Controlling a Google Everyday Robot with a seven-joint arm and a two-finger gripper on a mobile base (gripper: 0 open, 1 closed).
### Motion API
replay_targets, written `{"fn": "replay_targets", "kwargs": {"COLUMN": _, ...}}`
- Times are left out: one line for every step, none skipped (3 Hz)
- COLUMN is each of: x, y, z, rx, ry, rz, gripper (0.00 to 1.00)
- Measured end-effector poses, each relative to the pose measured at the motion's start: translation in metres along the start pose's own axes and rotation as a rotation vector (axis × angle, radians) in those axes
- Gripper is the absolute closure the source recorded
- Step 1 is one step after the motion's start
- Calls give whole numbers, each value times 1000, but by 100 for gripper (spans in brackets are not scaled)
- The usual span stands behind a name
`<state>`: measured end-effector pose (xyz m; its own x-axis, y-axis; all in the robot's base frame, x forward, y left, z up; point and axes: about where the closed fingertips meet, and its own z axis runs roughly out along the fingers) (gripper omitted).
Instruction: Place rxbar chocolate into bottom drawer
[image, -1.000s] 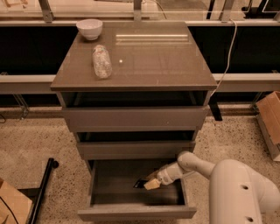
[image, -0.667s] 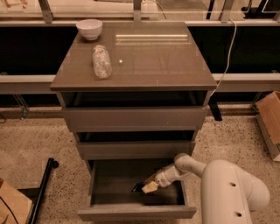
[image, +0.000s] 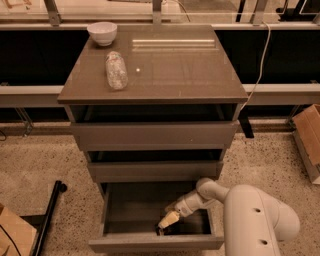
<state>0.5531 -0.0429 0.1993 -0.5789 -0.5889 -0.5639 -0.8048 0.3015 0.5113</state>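
The bottom drawer (image: 150, 243) of the grey-brown cabinet is pulled out, and its dark inside shows. My gripper (image: 168, 219) reaches down into it from the right, low near the drawer's front wall. A small dark shape at the gripper's tip looks like the rxbar chocolate (image: 160, 230). It sits low in the drawer, close to the floor. I cannot tell whether it is still held or lying free.
The two upper drawers (image: 155, 135) stand slightly open. A white bowl (image: 102, 32) and a clear plastic bottle (image: 116, 70) are on the cabinet top. My white arm (image: 255, 215) fills the lower right. A cardboard box (image: 310, 135) is at the right, a black pole (image: 50, 215) at the left.
My gripper has moved lower and toward the drawer's front, slightly left, with the dark bar at its tip. Nothing on the cabinet top has moved.
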Motion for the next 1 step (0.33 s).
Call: {"fn": "replay_targets", "kwargs": {"x": 0, "y": 1, "z": 1, "rx": -2, "ry": 1, "rz": 0, "gripper": 0}}
